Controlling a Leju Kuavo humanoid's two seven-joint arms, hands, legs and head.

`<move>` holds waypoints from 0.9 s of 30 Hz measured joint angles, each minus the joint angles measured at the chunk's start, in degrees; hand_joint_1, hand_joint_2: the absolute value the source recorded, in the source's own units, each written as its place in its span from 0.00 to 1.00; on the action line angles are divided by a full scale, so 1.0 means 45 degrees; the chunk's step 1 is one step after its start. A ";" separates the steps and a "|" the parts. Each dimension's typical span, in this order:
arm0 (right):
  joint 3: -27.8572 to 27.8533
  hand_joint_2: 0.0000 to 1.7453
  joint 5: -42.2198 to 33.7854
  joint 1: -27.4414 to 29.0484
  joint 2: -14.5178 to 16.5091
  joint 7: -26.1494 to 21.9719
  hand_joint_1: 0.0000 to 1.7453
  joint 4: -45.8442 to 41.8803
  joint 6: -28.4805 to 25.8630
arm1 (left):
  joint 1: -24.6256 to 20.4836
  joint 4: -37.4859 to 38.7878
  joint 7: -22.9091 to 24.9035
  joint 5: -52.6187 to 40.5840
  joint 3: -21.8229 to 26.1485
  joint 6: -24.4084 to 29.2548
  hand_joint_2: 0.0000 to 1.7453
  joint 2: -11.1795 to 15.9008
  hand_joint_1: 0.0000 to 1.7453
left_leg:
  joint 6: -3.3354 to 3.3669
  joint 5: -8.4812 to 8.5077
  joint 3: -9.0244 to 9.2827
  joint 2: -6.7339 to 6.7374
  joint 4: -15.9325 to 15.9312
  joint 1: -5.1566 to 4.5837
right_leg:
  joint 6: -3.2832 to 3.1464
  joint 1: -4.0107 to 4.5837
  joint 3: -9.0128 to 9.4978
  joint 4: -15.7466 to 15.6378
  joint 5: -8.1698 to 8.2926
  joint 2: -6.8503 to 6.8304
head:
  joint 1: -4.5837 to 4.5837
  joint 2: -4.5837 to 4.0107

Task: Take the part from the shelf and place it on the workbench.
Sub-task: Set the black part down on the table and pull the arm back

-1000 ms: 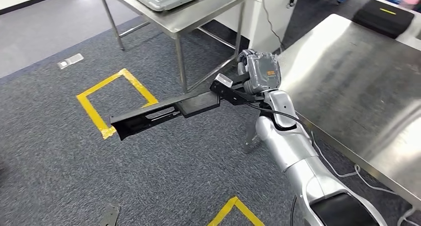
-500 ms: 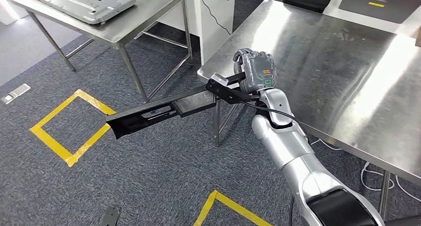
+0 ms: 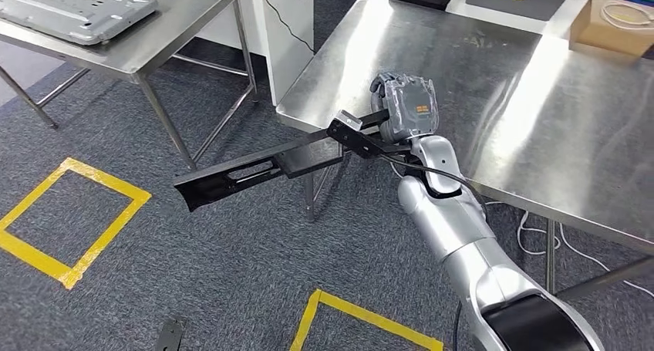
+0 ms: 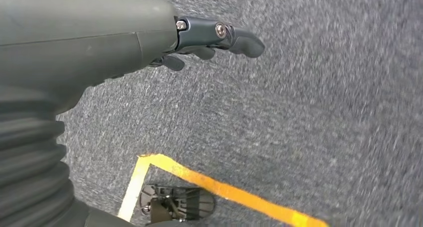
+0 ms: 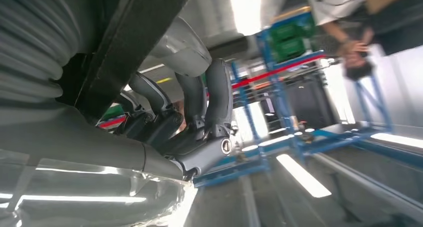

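My right hand (image 3: 401,108) grips one end of a long black part (image 3: 262,166), a flat bracket with slots. The part sticks out level to the left, over the carpet, while the hand hovers above the near left corner of the steel workbench (image 3: 540,96). In the right wrist view the dark fingers (image 5: 199,102) wrap around the black part (image 5: 134,42). My left hand (image 4: 149,42) hangs above the grey carpet with its fingers (image 4: 234,37) loosely extended and nothing in them.
A second steel table (image 3: 146,42) with a grey metal panel (image 3: 69,11) stands at the far left. A cardboard box (image 3: 613,23) sits at the workbench's far right. Yellow tape squares (image 3: 69,220) mark the carpet. Cables (image 3: 532,227) hang under the workbench. A person (image 5: 359,17) stands in front of blue racks.
The whole view has swung toward the workbench, which now lies more in front of me. My right hand, still holding the part, has come over the bench's corner.
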 joint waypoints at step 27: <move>-0.0224 1.00 0.2813 -0.0112 -0.0332 0.2126 1.00 0.0182 -0.0862 | -0.0015 -0.0005 -0.0169 -0.0316 0.0197 -0.0052 1.00 -0.0067 0.00 | -0.0595 0.0078 0.0018 -0.0499 -0.0073 0.0036 | -0.0269 0.0141 0.2108 -0.3771 0.1427 0.0201 | -0.0089 -0.0002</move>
